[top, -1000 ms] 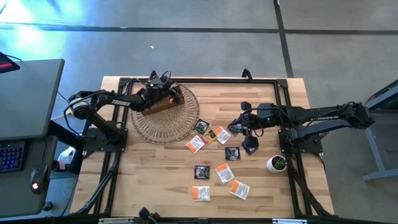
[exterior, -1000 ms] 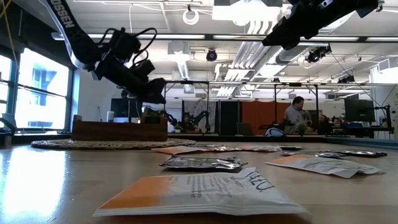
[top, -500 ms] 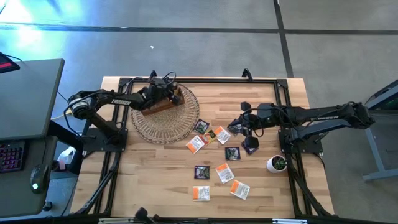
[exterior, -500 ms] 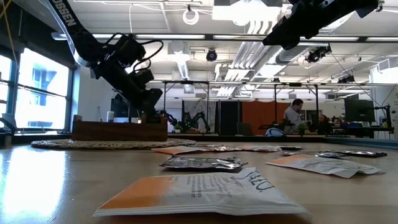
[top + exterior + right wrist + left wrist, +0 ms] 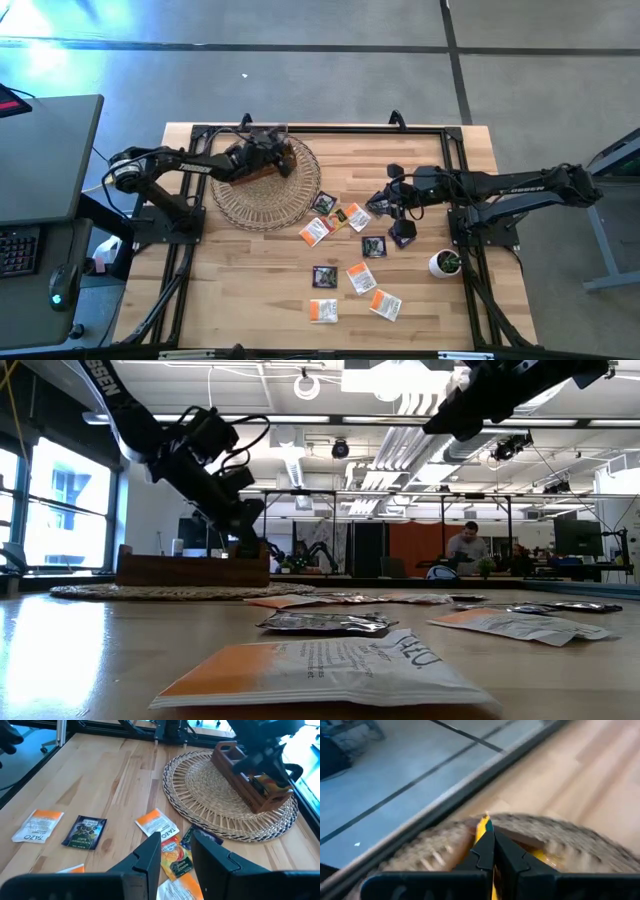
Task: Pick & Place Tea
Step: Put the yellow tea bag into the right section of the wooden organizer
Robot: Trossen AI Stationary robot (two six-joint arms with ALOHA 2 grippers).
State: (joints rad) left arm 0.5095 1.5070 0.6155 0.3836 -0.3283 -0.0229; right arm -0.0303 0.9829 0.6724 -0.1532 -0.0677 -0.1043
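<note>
Over the round woven mat (image 5: 266, 186), the left gripper (image 5: 272, 153) hangs at the brown wooden box (image 5: 265, 163), its jaws pressed together with nothing clearly between them; the left wrist view shows only a yellow-green sachet edge (image 5: 484, 826) just past the tips. The likely fault is an empty pass: shut fingers cannot take or let go of anything, and pushed lower they could nudge the box askew on the mat. About 10 tea sachets (image 5: 347, 264) lie loose on the bare wood between mat and small white pot (image 5: 444, 263). The right gripper (image 5: 380, 203) hovers above the sachets nearest the mat, fingers parted and empty; coming down between 2 overlapping sachets, it could pinch both or slide one away. A second ago the left jaws stood part open; now they are closed, and the wrist has tipped nearer the box. The right arm has not moved.
</note>
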